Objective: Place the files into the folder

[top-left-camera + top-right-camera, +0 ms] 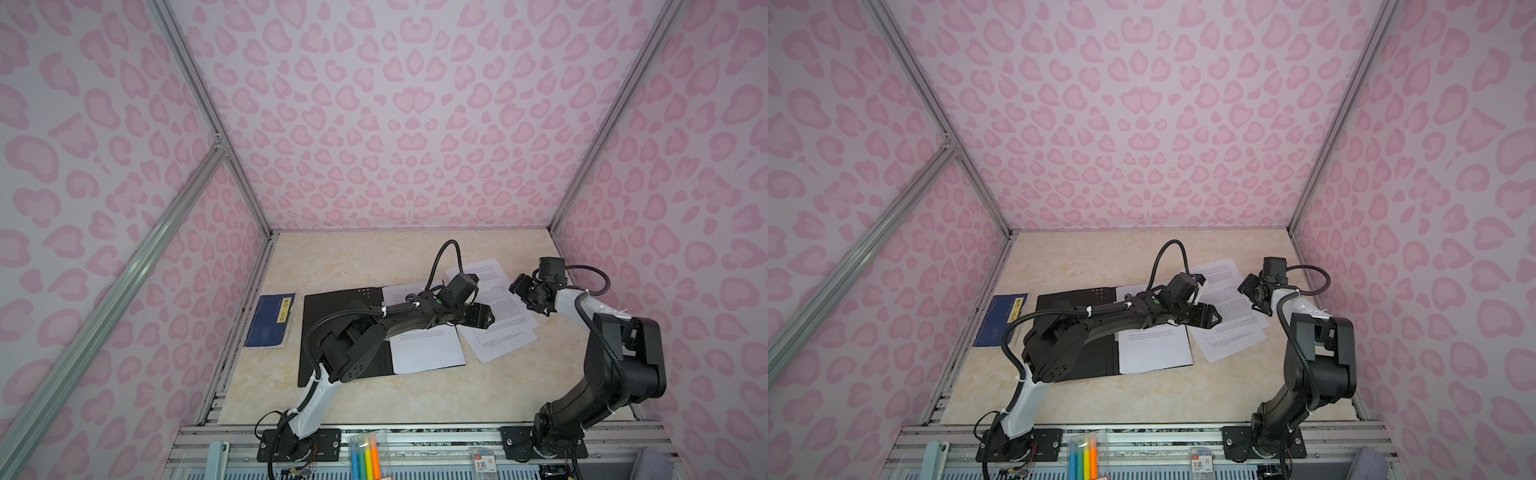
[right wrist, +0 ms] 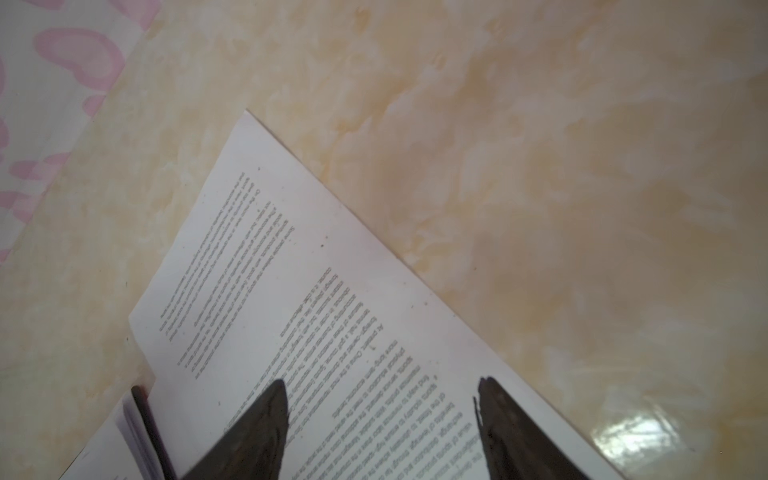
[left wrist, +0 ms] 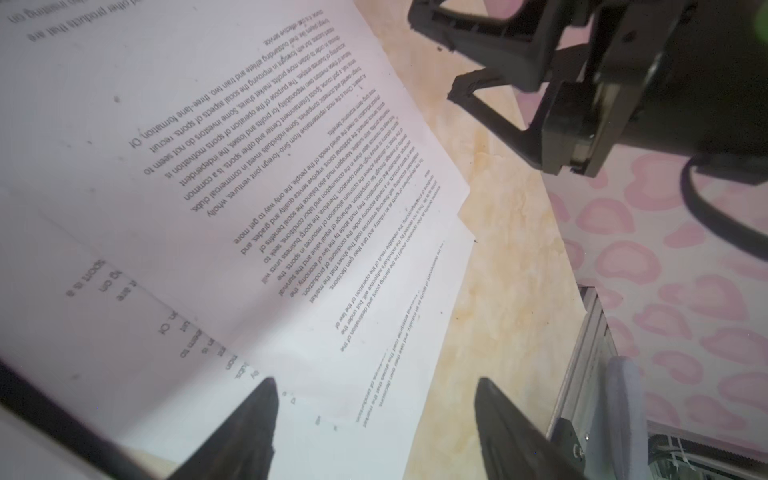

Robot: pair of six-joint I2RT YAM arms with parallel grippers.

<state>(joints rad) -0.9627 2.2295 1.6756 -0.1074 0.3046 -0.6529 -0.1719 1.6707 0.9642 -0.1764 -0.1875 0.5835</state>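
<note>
The folder [image 1: 332, 305] [image 1: 1067, 300] lies open on the table, black inside facing up. One white sheet [image 1: 428, 353] [image 1: 1154, 353] rests on its right half. More files [image 1: 507, 324] [image 1: 1233, 336], printed with dense text, lie fanned out on the table just right of it. My left gripper [image 1: 484, 318] [image 3: 376, 415] hangs open over the near-left edge of that loose pile, nothing between its fingers. My right gripper [image 1: 523, 291] [image 2: 382, 411] is open above the pile's far right side and holds nothing. In the left wrist view it [image 3: 432, 54] shows beyond the sheets.
A dark blue booklet [image 1: 270, 320] with a yellow label lies left of the folder. A pack of coloured markers [image 1: 365, 457] sits on the front rail between the arm bases. Pink patterned walls [image 1: 415, 124] close in the table on three sides.
</note>
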